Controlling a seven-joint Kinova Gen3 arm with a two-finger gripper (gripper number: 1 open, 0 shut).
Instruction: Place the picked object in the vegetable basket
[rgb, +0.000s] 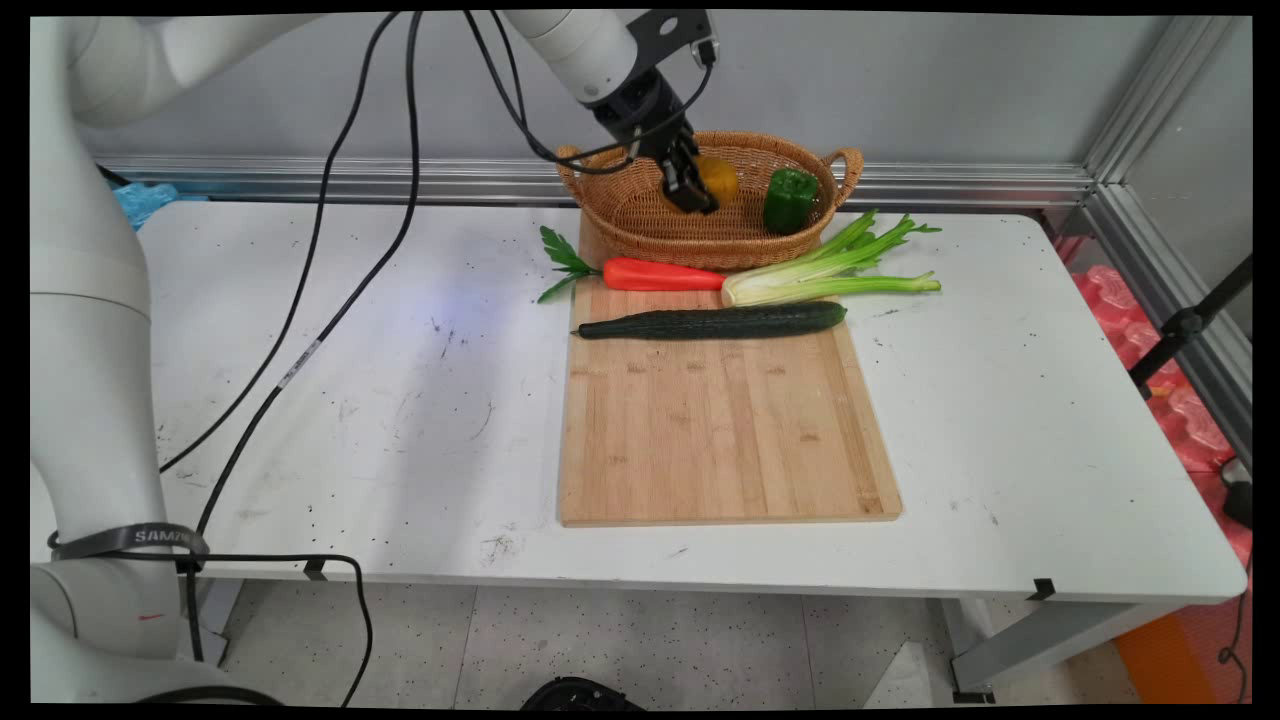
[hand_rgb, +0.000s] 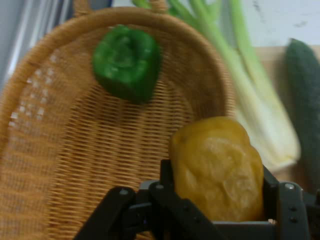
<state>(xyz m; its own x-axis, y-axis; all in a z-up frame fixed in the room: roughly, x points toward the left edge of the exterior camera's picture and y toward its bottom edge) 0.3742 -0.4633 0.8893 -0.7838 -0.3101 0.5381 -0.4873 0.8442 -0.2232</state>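
Observation:
My gripper (rgb: 697, 192) reaches down over the wicker basket (rgb: 640, 215) at the back of the table, shut on a yellow-orange pepper (rgb: 719, 178). In the hand view the yellow pepper (hand_rgb: 217, 167) sits between the two black fingers (hand_rgb: 167, 185), well above the basket's woven floor (hand_rgb: 75, 150). A green pepper (rgb: 790, 199) lies in the basket's right part, apart from the gripper; the hand view shows this green pepper (hand_rgb: 127, 62) further in.
A wooden cutting board (rgb: 720, 430) lies in front of the basket. On its far end rest a cucumber (rgb: 715, 321), a carrot (rgb: 660, 274) and a celery stalk (rgb: 830, 272). Black cables (rgb: 330, 260) hang across the table's left side.

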